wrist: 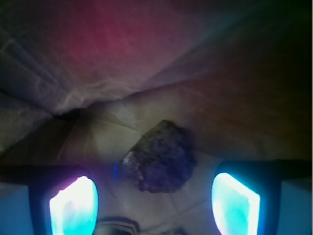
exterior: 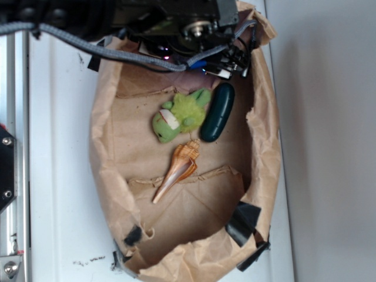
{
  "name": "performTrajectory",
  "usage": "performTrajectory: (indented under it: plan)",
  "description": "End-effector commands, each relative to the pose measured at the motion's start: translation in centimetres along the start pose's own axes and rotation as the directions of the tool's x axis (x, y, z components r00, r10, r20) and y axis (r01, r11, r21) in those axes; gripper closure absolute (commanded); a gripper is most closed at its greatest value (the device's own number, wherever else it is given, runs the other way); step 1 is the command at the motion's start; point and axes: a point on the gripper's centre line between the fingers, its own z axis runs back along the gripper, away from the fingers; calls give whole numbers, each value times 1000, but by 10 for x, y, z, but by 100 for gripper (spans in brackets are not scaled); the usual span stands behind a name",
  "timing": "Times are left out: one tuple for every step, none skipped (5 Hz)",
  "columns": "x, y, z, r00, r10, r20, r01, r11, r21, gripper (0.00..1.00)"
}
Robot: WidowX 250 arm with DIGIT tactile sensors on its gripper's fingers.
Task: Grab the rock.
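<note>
So I'm hanging over the far end of the crumpled brown paper tray (exterior: 111, 170) that sits on the white counter (exterior: 59, 147). From the outside view my black arm covers that end, so you can't see what's under me there.

My wrist view is where it gets useful. The small dark brown, rough-textured rock (wrist: 160, 156) is lying on the paper floor of the tray, right below a fold where the paper wall comes up behind it. My pincer (wrist: 154, 203) is spread wide, with the two glowing cyan fingertips (wrist: 73, 205) standing off to each side of the rock and touching nothing. The rock sits in the gap between them, a bit further in than the tips. Reddish and purple light washes over the paper wall above it.

Rest of the tray, from the outside view: a fuzzy green plush toy (exterior: 179, 114) with a white and red patch lies around the middle, a smooth dark green oblong piece (exterior: 217, 111) is just beside it toward the tray's side wall, and an orange-tan pointed spiral seashell (exterior: 176, 170) lies below the toy, tip pointing at the near end. Black tape (exterior: 244, 220) patches the near corners of the paper.
</note>
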Motion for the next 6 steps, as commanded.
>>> performTrajectory:
  plan:
    - [-16, -6, -20, 989, -98, 107, 103, 994, -34, 0]
    - [-23, -2, -21, 979, -152, 135, 162, 985, -67, 100]
    - [-22, -6, -20, 976, -151, 157, 162, 985, -62, 100]
    - [-21, -9, -22, 976, -143, 163, 153, 987, -50, 100]
    - [-21, -11, -21, 975, -146, 168, 155, 987, -43, 100]
    - [-20, -12, -19, 975, -145, 167, 155, 987, -43, 100]
